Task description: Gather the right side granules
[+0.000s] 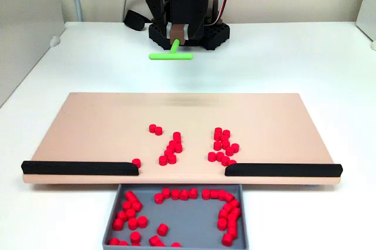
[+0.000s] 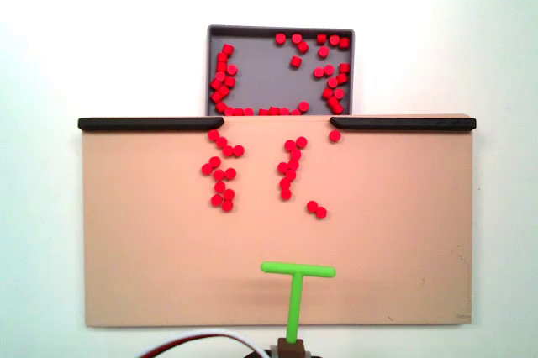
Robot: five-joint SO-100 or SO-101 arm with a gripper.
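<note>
Nearest the lens in a fixed view, the grey tray (image 1: 111, 226) holds many red pellets along its edges. Behind it lies the tan board (image 1: 94, 121), with two black bars (image 1: 79, 168) flanking a gap at its front edge. On the board the granules (image 1: 223, 144) sit in loose clusters near the gap. At the far end, the hand (image 1: 175, 43) is closed on the green T-shaped stick (image 1: 170, 56), raised above the white surface (image 1: 282, 56).
</note>
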